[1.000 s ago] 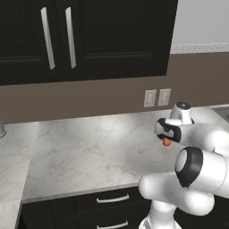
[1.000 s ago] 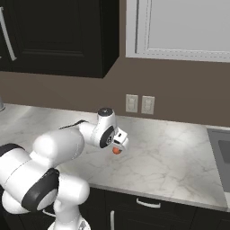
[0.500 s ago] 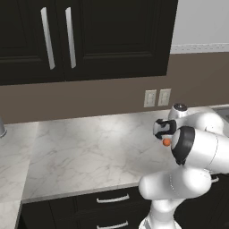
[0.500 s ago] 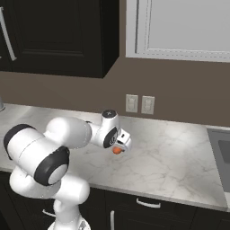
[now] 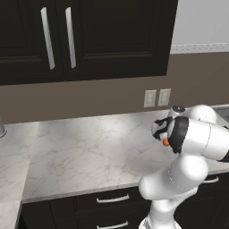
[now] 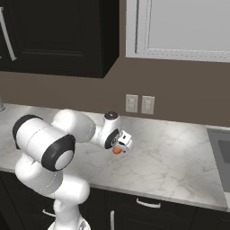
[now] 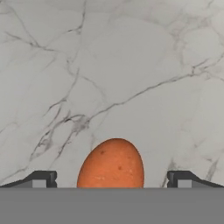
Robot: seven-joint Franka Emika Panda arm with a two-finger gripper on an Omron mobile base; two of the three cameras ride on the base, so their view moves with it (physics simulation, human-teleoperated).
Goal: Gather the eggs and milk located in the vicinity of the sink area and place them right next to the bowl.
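An orange-brown speckled egg [image 7: 111,164] sits between my gripper's [image 7: 111,179] two fingertips, with a clear gap on each side. The jaws stand wide open. I cannot tell whether the egg rests on the marble counter [image 7: 113,65] or hangs just above it. From the base cameras the egg [image 6: 117,150] [image 5: 165,142] shows as a small orange spot under the gripper [image 6: 121,144] [image 5: 161,135], over the middle of the counter. The sink's [image 6: 221,152] dark basin edge is at the far right. The milk and the bowl are out of view.
Two wall sockets [image 6: 139,104] sit on the brown backsplash behind the hand. Dark upper cabinets [image 5: 85,36] hang above the counter, and drawers [image 6: 148,204] run below its front edge. A grey metal object [image 5: 1,127] stands at the counter's far left.
The arm's elbow and upper links have swung round. The hand and the egg have stayed in almost the same place, and the jaws are as wide as before.
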